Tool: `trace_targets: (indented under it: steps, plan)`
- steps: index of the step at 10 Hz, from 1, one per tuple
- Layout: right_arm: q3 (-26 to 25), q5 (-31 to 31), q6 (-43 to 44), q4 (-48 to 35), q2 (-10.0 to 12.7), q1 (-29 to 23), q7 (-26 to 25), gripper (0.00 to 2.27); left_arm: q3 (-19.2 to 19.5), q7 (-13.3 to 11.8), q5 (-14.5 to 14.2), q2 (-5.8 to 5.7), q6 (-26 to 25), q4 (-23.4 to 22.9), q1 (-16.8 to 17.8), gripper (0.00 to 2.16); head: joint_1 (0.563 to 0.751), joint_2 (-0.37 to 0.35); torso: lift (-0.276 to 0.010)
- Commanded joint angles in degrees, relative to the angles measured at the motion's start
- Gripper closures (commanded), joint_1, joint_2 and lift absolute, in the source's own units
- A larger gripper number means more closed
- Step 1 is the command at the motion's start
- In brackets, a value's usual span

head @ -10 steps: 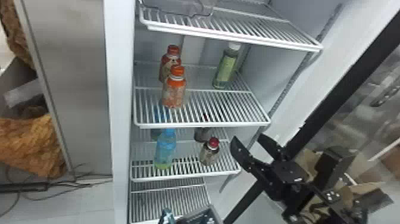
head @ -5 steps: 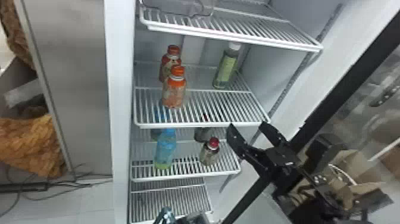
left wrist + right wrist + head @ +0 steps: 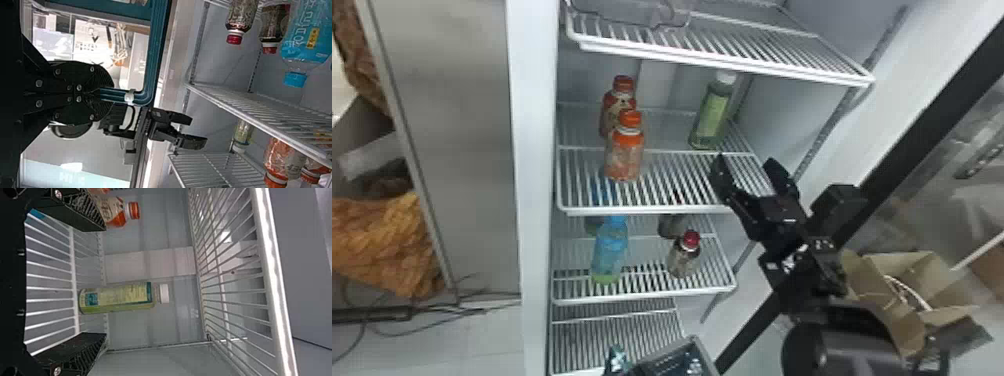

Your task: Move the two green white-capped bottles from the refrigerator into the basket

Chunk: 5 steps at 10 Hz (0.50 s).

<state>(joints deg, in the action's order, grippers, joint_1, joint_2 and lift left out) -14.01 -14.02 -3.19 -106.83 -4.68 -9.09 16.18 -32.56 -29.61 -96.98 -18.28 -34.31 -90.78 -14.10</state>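
The refrigerator (image 3: 534,150) has white wire shelves. The basket (image 3: 158,31) has a teal rim, and the left gripper (image 3: 107,93) has its fingers clamped on it. The right gripper (image 3: 746,165) is near the front of a middle shelf, fingers apart. On that shelf the green white-capped bottle (image 3: 713,116) stands upright, well apart from two orange-capped bottles (image 3: 624,157). On the shelf below stand a blue bottle (image 3: 610,250) and a shorter red-capped bottle (image 3: 683,260).

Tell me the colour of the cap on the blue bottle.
The blue bottle's cap is blue too, clearest in the left wrist view.
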Motion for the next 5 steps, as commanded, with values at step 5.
trace_targets:
  steps: [5]
  plan:
    - [2.25, 3.28, 3.06, 11.7, -0.69, 10.22, -3.79, 0.09, -0.12, 0.17, -0.25, 0.0, 0.0, 0.0, 0.18, 1.22, 0.695, -0.35, -0.004]
